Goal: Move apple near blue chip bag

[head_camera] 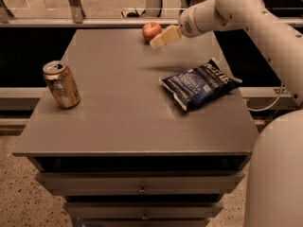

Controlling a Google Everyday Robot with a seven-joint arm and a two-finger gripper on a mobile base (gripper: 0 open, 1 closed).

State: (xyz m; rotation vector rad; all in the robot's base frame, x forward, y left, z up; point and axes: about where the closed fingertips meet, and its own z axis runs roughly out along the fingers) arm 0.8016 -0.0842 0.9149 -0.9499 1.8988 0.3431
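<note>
Camera view: grey tabletop point(118, 112) over shut drawers point(142, 181), contents hidden.
Can point(61, 84): upright near the left edge, well apart from the rest; contents not visible.
Apple point(151, 30): at the far edge, about mid-width, resting on the top, not yet lifted.
Gripper point(163, 37): just right of the apple, low, angled toward it, likely lined up for a grasp; open or closed cannot be told; touching or not, unclear.
Chip bag point(201, 83): lying flat toward the right edge, apart from the apple; looks sealed.
Arm point(246, 13): reaching in over the far right corner.
</note>
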